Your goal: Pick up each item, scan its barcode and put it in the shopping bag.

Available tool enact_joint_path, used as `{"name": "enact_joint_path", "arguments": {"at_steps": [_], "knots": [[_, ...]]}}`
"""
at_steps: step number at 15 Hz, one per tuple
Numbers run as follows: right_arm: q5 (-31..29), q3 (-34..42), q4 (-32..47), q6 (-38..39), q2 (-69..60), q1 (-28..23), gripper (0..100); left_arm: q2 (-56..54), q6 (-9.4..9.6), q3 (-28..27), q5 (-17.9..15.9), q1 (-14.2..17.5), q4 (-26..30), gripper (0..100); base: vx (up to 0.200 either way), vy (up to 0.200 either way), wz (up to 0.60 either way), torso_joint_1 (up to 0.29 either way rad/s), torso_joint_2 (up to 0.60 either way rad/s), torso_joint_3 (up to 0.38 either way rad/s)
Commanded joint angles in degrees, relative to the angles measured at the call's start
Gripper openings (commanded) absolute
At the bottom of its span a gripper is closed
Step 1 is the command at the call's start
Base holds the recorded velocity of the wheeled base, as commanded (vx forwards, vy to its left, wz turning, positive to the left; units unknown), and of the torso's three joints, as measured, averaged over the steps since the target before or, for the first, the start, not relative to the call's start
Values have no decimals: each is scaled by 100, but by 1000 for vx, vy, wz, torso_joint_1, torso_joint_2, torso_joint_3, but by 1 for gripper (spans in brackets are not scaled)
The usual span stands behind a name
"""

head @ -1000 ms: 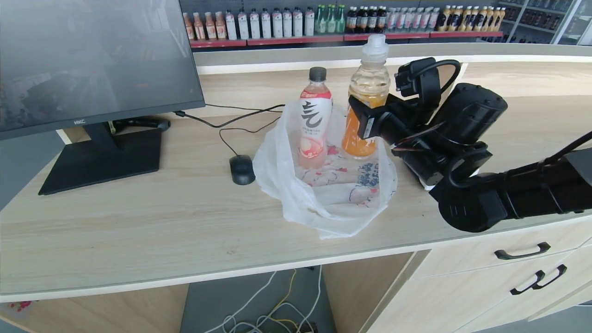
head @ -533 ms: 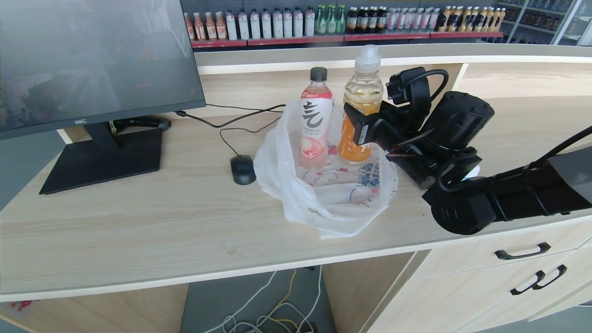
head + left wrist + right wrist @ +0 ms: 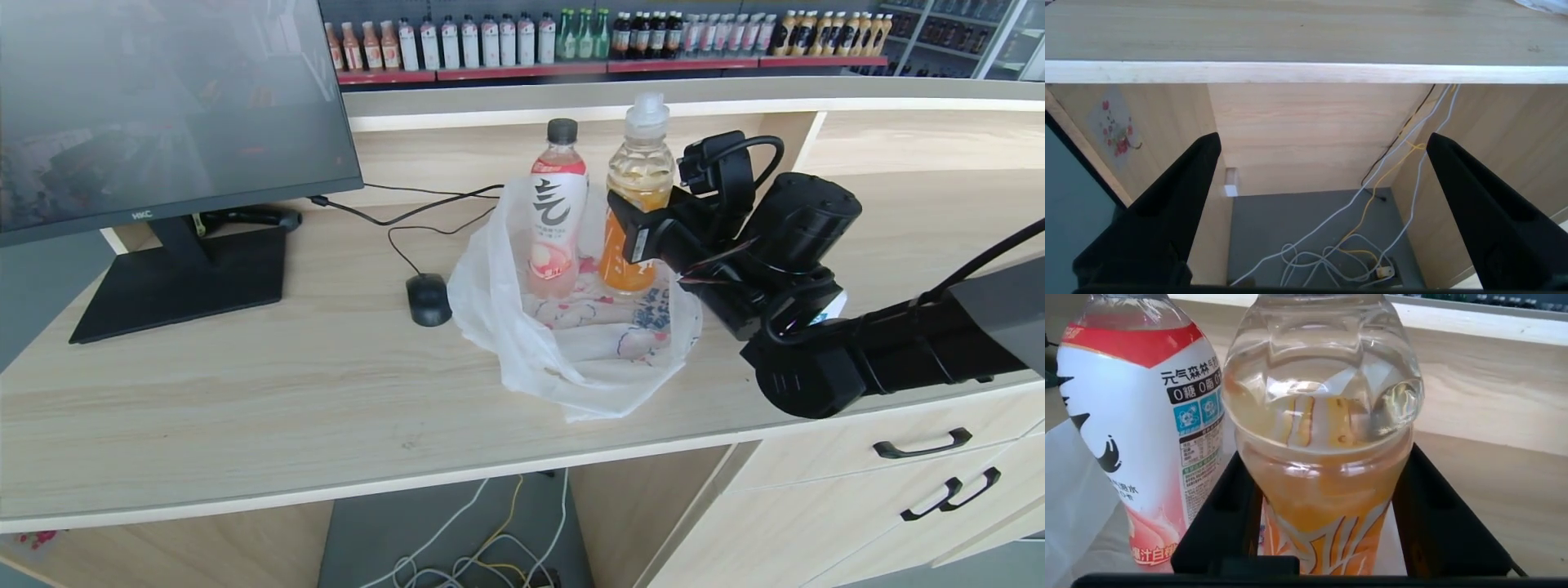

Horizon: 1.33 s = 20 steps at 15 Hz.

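An orange juice bottle (image 3: 638, 200) with a white cap stands upright over the white plastic shopping bag (image 3: 571, 327) on the counter. My right gripper (image 3: 635, 233) is shut on the bottle's lower body from the right side. Close up, the juice bottle (image 3: 1323, 441) sits between the black fingers (image 3: 1208, 531). A pink peach drink bottle (image 3: 555, 220) with a dark cap stands in the bag just left of it, its label (image 3: 1135, 433) close beside the juice bottle. My left gripper (image 3: 1323, 220) is open, higher than the counter top, with nothing between its fingers.
A monitor (image 3: 163, 106) on a black stand sits at the back left. A black mouse (image 3: 428, 299) lies left of the bag, its cable running back. Drawers (image 3: 922, 449) are under the counter at right. Cables (image 3: 1347, 245) lie on the floor underneath.
My right gripper has carried the juice bottle leftward and down, closer to the pink bottle and lower into the bag. The left arm has stayed put.
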Motion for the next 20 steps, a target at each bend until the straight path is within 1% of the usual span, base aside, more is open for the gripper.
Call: {"name": "enact_joint_path", "arguments": {"at_steps": [1, 7, 20], "knots": [[9, 38, 31, 1, 39, 3, 0, -2, 0, 0, 0, -2, 4, 100, 0, 0, 0, 0, 0, 0], [0, 293, -21, 124, 57, 3, 0, -2, 0, 0, 0, -2, 4, 100, 0, 0, 0, 0, 0, 0], [-26, 416, -100, 300, 101, -32, 0, -2, 0, 0, 0, -2, -5, 100, 0, 0, 0, 0, 0, 0]]}}
